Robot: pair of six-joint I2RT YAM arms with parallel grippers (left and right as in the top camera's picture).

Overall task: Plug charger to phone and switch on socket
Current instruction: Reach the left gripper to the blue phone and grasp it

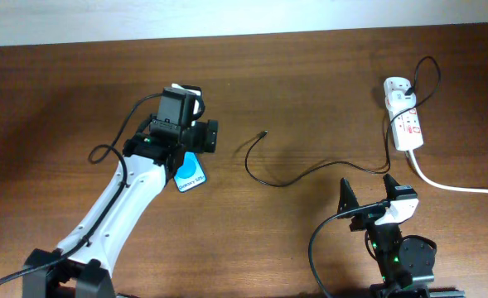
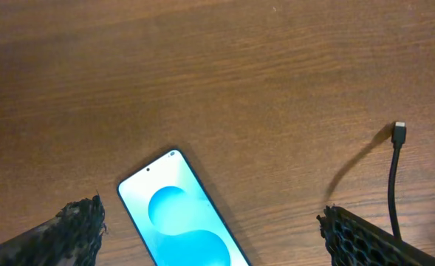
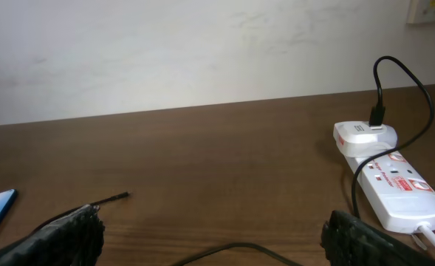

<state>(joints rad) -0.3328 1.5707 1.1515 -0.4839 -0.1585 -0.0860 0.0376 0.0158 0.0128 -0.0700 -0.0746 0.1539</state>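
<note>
Small rectangular smartphone with lit blue screen (image 2: 180,218) lies flat, face up, on the brown wooden table (image 1: 310,66), left of centre. The left gripper (image 2: 211,214) hangs directly above it, jaws wide, holding nothing. The thin black charger cable (image 1: 310,172) rests loose on the table, its connector tip (image 2: 399,131) near the phone but apart from it. The white power strip (image 1: 405,116) lies at the far right with the cable plugged in. The right gripper (image 3: 221,240) is raised near the front edge, spread wide, empty.

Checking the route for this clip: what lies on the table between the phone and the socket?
Overhead view: only the charger, its black cable curving across, between the phone and the socket.
</note>
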